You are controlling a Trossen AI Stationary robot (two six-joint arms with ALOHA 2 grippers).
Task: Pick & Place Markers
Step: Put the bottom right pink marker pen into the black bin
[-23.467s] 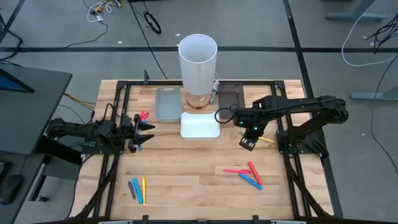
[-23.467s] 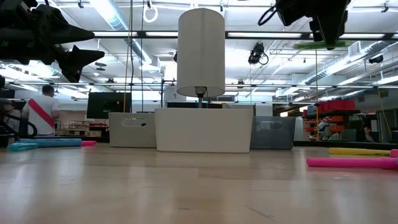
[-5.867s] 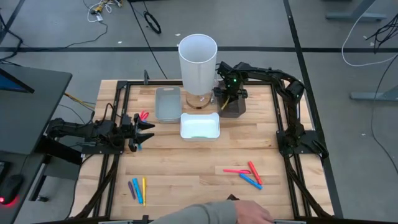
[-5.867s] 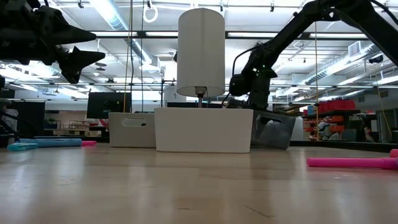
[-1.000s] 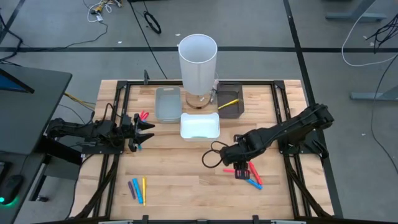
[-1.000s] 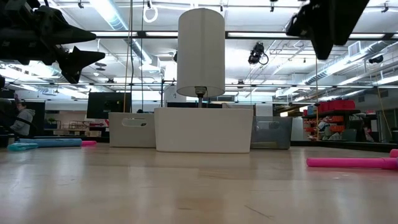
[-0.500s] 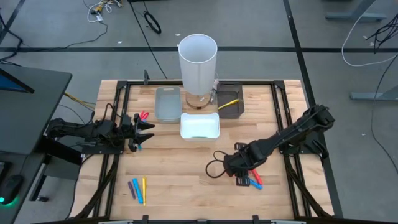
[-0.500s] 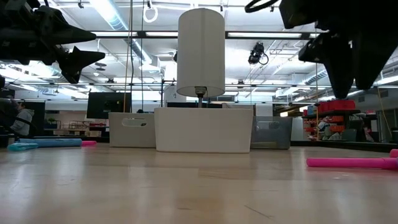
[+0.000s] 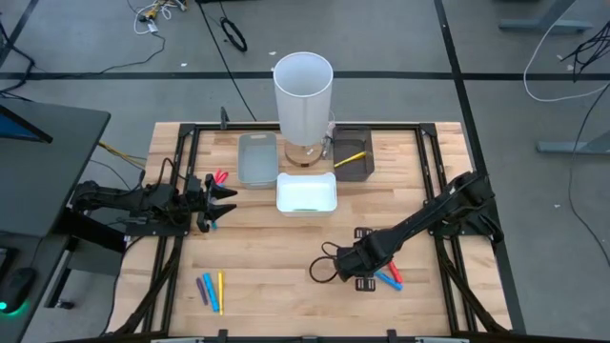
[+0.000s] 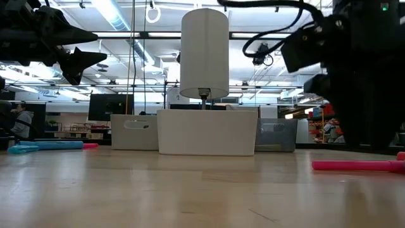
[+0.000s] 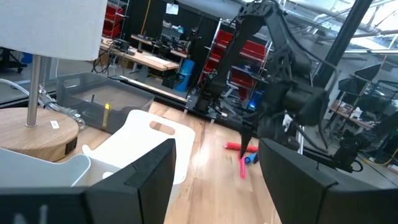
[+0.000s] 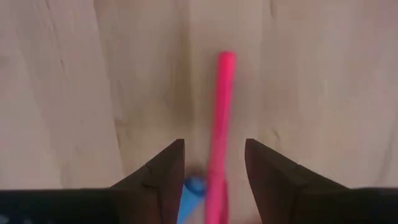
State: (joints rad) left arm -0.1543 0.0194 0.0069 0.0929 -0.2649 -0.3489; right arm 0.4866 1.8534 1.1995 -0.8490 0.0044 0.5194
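Right pincer (image 9: 367, 282) is low over the surface (image 9: 276, 248) at about 5 o'clock, fingers (image 12: 163, 174) spread around a pink marker (image 12: 221, 124) without gripping it. Left pincer (image 9: 229, 203) waits open at 9 o'clock.

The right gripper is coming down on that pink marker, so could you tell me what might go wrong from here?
1. The right gripper has its jaws open astride the pink marker, and the marker sits about midway between them, but it may still skew on closing.
2. A blue marker lies touching or just beside it and could be pinched or pushed along.
3. The other markers nearby could be scattered.
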